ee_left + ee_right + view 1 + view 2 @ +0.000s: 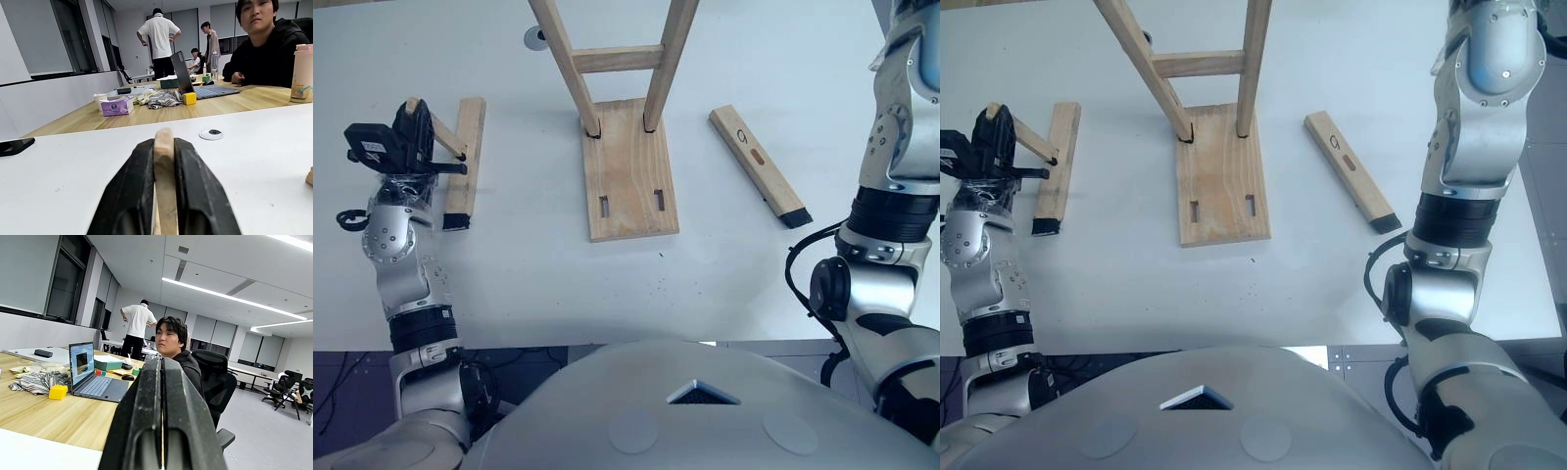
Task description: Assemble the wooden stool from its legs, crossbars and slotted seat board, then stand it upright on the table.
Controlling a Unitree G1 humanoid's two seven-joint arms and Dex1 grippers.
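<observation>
The slotted seat board (631, 186) lies flat mid-table. Two legs (566, 69) stand in its far slots, joined by a crossbar (618, 59); the two near slots (604, 206) are open. At the left a third leg (465, 162) lies flat with a thin crossbar (448, 137) sticking out of its side. My left gripper (419, 132) is shut on that crossbar, and the wood shows between its black fingers (142, 181). A fourth leg (759, 164) lies loose to the right of the board. My right gripper (161, 382) is shut on nothing, raised off the table at the right.
A round cable grommet (535, 37) sits in the table behind the standing legs. White table surface stretches between the board and each loose leg. My right arm (1474, 147) rises along the table's right edge. Beyond the table stand desks with people.
</observation>
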